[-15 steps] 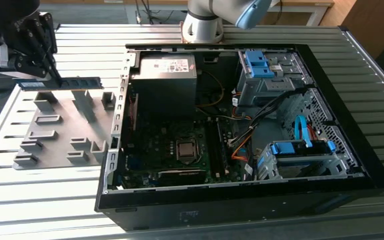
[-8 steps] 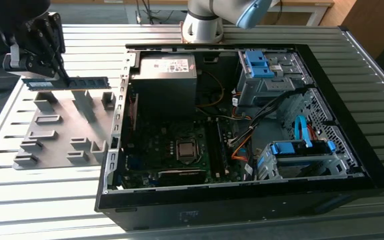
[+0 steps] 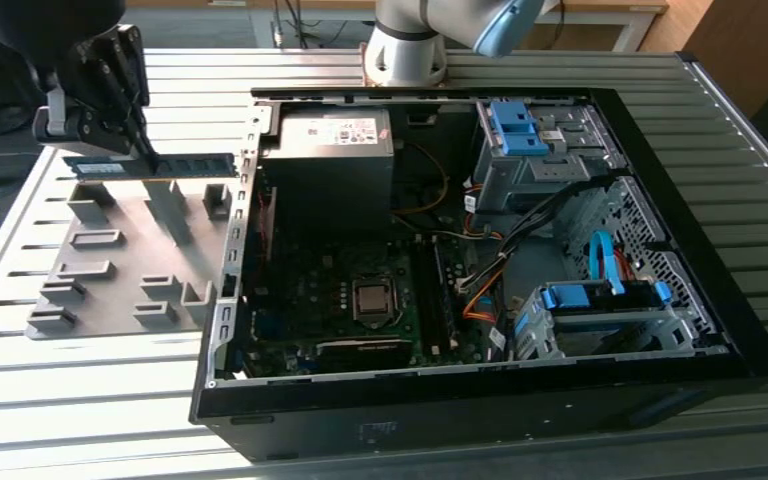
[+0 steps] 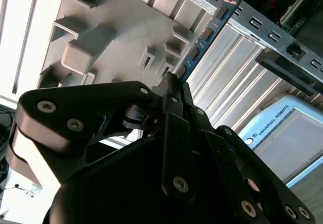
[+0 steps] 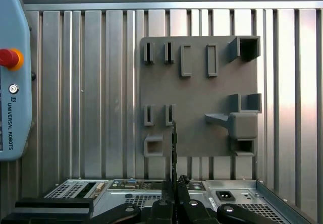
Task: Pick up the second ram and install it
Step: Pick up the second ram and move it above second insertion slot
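**Second ram in the pincer, over the fixture**

My pincer [image 3: 135, 158] is pinching the second ram [image 3: 160, 166] near its middle. The stick juts free on both sides of the fingers, one half toward the open computer case [image 3: 241, 200]. It sits on edge with its long side level, clear above the grey fixture [image 3: 117, 275]. The fixture lies on the slatted bench [image 3: 91, 400], near the bench edge at the exterior view's left and just beside the case wall.

In the second wrist view one half of the stick [image 4: 209, 30] runs straight out from my fingertips [image 4: 171, 90]. In the first wrist view it shows edge-on [image 5: 174, 143].

Judgement: a middle grip still leaves a free half on each side, so any brush against the case wall could twist the board between the pads. For this carry I should:
- hold the squeeze steady
- keep the stick level
- pass well above the wall
- keep the contact edge facing down toward the motherboard [image 3: 317, 300]
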Available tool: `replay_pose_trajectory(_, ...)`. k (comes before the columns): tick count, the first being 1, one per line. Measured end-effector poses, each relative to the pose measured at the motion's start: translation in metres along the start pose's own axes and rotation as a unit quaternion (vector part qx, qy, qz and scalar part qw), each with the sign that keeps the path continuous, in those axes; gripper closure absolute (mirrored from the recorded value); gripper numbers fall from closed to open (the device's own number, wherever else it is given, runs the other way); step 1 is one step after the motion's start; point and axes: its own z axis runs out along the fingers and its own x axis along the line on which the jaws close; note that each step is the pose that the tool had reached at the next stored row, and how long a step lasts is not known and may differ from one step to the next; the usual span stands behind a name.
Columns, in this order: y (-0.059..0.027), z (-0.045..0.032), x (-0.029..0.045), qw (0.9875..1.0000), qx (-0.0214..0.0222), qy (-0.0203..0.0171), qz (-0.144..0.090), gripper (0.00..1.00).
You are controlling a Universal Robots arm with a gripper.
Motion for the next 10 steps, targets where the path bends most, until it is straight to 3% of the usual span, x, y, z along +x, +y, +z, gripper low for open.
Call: replay_pose_trajectory(10,-0.0178,0.0000,-0.0003,1.0000,-0.0001,0.0000,0.000,0.86)
